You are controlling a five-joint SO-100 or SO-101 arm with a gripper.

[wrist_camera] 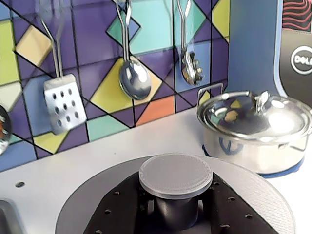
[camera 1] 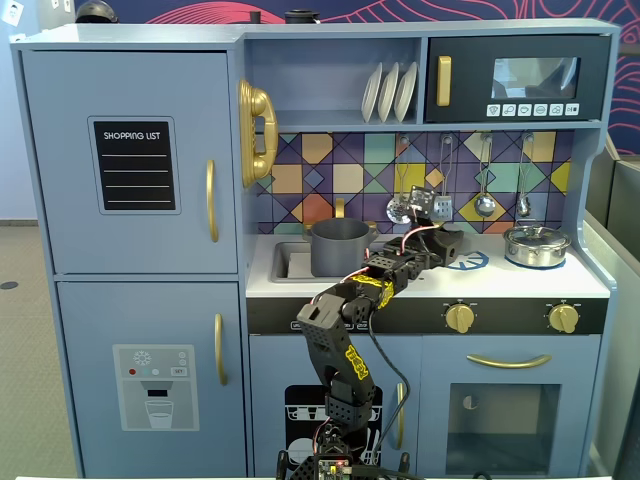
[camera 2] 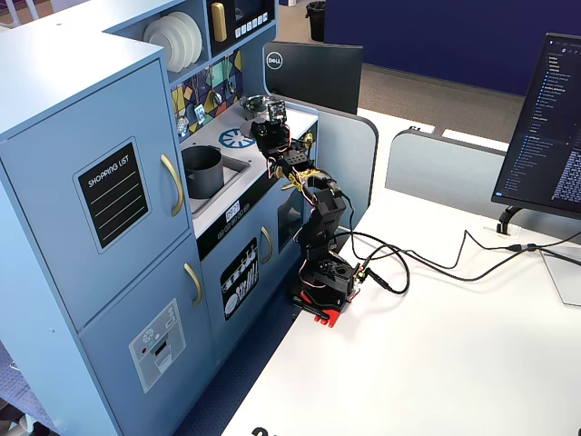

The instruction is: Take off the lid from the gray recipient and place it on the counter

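Note:
The dark-gray lid (wrist_camera: 90, 197) fills the bottom of the wrist view, its round knob (wrist_camera: 175, 174) facing the camera. My gripper (wrist_camera: 175, 207) is shut on the knob's stem, with black perforated fingers (wrist_camera: 122, 209) on either side. In a fixed view my gripper (camera 1: 450, 244) is low over the white counter (camera 1: 420, 282) beside the blue burner print (camera 1: 472, 262). Whether the lid touches the counter cannot be told. The gray recipient (camera 1: 340, 246) stands open in the sink, left of the gripper; it also shows in the other fixed view (camera 2: 201, 170).
A shiny steel pot (wrist_camera: 256, 131) with its own lid stands on the counter at the right, close to the gray lid's edge. A spatula (wrist_camera: 64, 102), a spoon (wrist_camera: 135, 78) and other utensils hang on the tiled back wall. The sink's corner (wrist_camera: 7, 219) is at the lower left.

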